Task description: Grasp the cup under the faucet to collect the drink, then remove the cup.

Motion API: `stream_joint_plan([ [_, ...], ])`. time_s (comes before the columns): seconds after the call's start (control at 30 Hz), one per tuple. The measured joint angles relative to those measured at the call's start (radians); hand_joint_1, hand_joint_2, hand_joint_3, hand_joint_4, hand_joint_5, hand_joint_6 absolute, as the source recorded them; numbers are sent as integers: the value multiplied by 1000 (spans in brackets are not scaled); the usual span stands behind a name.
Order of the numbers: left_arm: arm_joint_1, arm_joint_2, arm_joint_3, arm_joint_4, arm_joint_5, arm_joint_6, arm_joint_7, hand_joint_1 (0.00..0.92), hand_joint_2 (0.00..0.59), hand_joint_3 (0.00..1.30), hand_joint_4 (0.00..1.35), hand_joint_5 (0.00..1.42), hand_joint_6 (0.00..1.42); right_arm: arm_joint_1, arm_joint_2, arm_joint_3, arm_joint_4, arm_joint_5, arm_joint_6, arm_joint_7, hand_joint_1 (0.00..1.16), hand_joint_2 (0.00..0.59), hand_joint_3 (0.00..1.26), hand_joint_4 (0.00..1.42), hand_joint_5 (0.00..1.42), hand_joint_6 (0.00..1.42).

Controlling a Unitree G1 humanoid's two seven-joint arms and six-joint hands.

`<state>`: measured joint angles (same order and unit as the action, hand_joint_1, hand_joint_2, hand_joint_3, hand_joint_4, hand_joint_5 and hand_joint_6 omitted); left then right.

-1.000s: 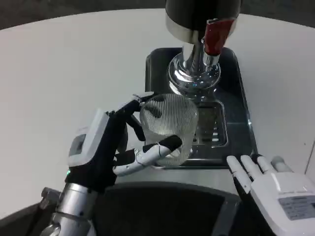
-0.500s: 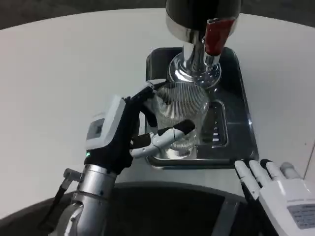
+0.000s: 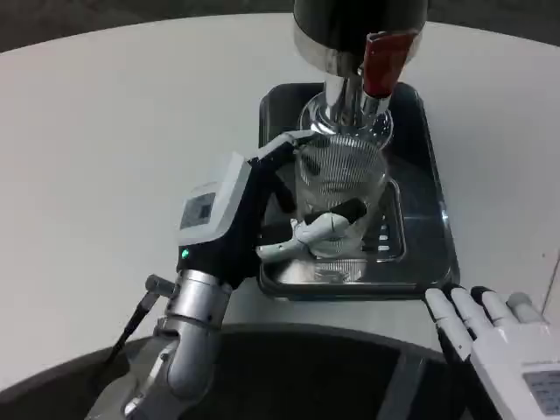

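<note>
Nearest, the right robot hand (image 3: 503, 337) is held open in the air, holding nothing. The left robot hand (image 3: 262, 219) grips the cup (image 3: 339, 188) over the tray (image 3: 420, 254), under the faucet (image 3: 354, 96). Filling and taking it away are left.

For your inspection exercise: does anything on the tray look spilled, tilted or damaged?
Nothing stands out. The left hand holds the ribbed clear cup upright over the black drip tray, below the faucet; no spill shows.
</note>
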<state>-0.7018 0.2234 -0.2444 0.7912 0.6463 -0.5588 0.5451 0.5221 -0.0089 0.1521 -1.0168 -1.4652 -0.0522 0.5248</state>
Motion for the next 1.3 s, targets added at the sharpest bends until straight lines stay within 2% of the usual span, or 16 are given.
stream_joint_plan([
  [0.23,-101,-15,-47,130,15,5,67,301,419,866,1026,883,1284,19,6,-11,-4,9,-2,-13,693,271,0,0,0,0],
  [0.3,-128,-31,-57,173,17,5,92,293,419,866,1016,885,1298,23,8,-14,-4,11,-2,-15,693,271,0,0,0,0],
  [0.7,-201,-75,-100,284,21,14,170,278,413,866,1002,896,1302,30,10,-39,-4,38,-2,-18,693,271,0,0,0,0],
  [0.87,-209,-77,-112,298,20,15,185,269,407,774,880,886,1288,30,10,-49,-3,41,-2,-18,693,271,0,0,0,0],
  [1.03,-213,-88,-119,307,15,20,185,252,346,573,625,808,1245,30,12,-52,-3,51,-2,-18,693,271,0,0,0,0],
  [1.07,-212,-88,-121,307,15,20,185,243,317,526,567,785,1228,30,13,-52,-3,53,-2,-18,693,271,0,0,0,0],
  [1.17,-212,-86,-125,307,14,20,184,199,252,430,456,736,1193,28,13,-55,-3,57,-2,-18,693,271,0,0,0,0],
  [1.3,-212,-78,-126,307,9,20,177,155,179,373,388,701,1160,24,13,-59,0,61,-2,-18,693,271,0,0,0,0],
])
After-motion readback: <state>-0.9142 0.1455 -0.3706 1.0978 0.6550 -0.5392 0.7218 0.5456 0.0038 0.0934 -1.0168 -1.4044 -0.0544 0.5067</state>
